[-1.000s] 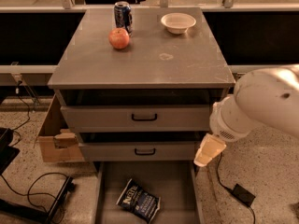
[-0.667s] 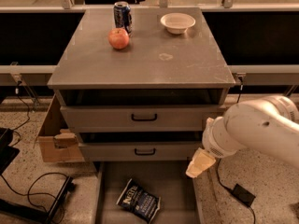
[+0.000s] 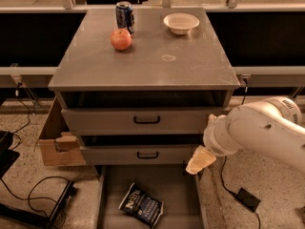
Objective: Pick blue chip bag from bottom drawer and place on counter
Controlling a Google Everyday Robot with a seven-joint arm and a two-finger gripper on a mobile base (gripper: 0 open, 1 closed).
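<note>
Getting to the blue chip bag (image 3: 141,208) looks like the step we are on, because the bag has not been picked up yet. It lies flat on the floor of the bottom drawer (image 3: 177,191). That drawer is pulled out, and the bag sits toward the end nearest us, a bit left of the middle.

Our gripper (image 3: 201,160) hangs by the right edge of that drawer, just in front of the drawer above it. We cannot tell if the gripper is spread apart or pressed together. The bag is not in it.

The bag is lower than the gripper and off to its left. They are apart and not touching. We think the gripper next has to go left and down until it is right over the bag. Then it has to dip into the drawer without bumping the side wall. The bag looks crinkly and soft, so we guess a gentle pinch will work best.

After that comes the lift up to the counter (image 3: 190,70), where an apple (image 3: 121,39), a can (image 3: 125,14) and a bowl (image 3: 181,23) sit near the back.
</note>
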